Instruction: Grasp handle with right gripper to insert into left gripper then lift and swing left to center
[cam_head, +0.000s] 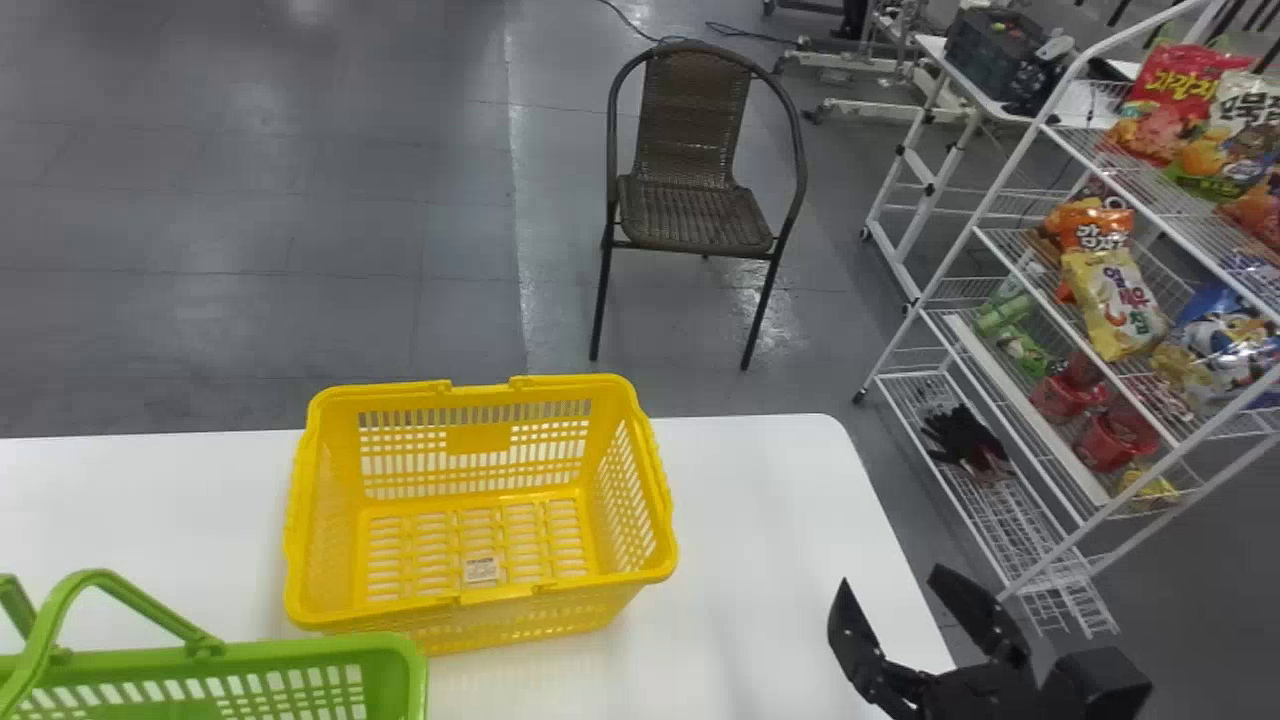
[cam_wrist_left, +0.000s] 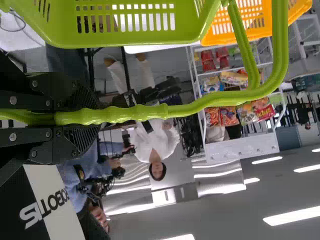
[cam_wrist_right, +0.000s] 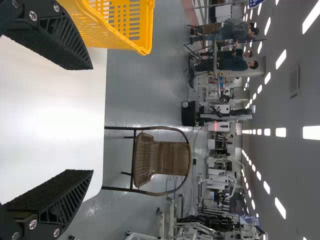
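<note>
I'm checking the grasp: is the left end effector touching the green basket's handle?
Touching. The left wrist view shows the left end effector closed on the handle from both sides.

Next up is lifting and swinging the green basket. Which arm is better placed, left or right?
Left, I'd say. The left gripper is closed around the handle of the green basket. The right gripper is open and empty, out to the right past the yellow basket.
</note>
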